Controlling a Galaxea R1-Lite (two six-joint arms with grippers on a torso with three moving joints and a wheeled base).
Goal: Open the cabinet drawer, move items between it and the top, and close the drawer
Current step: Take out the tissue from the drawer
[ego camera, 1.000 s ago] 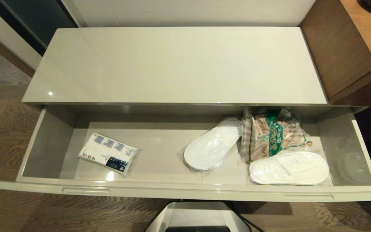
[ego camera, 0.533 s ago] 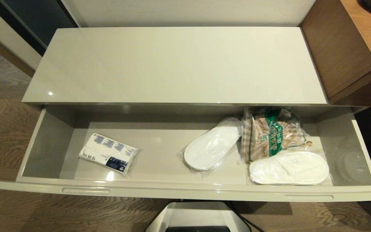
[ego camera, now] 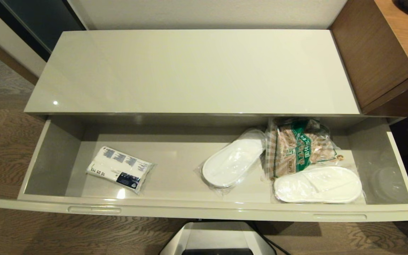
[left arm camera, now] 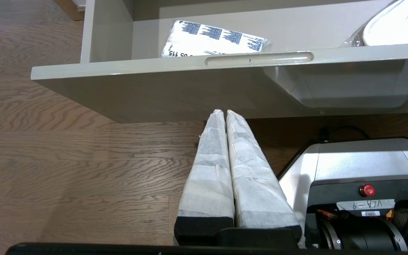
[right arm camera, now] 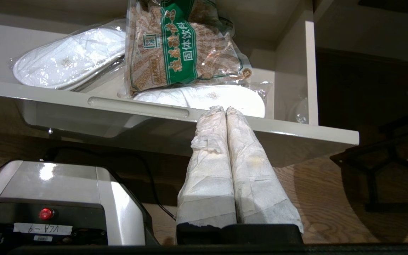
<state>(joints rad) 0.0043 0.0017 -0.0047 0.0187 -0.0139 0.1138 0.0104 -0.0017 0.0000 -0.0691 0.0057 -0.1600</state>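
The wide grey-beige drawer (ego camera: 204, 209) stands pulled out under the cream cabinet top (ego camera: 193, 71), which is bare. Inside at the left lies the small white packet (ego camera: 119, 169) with blue-grey print. At the right lies the clear bag with green print (ego camera: 298, 147), partly under the top's edge. Neither arm shows in the head view. My left gripper (left arm camera: 222, 112) is shut and empty, below the drawer's front near its left slot handle (left arm camera: 259, 58). My right gripper (right arm camera: 221, 109) is shut and empty, just before the drawer front near the right slot handle (right arm camera: 138, 107).
Two white slippers in clear wrap lie in the drawer, one in the middle (ego camera: 233, 162) and one at the front right (ego camera: 318, 185) against the bag. Brown wooden furniture (ego camera: 384, 53) adjoins the cabinet on the right. My base (ego camera: 218, 238) stands below the drawer front.
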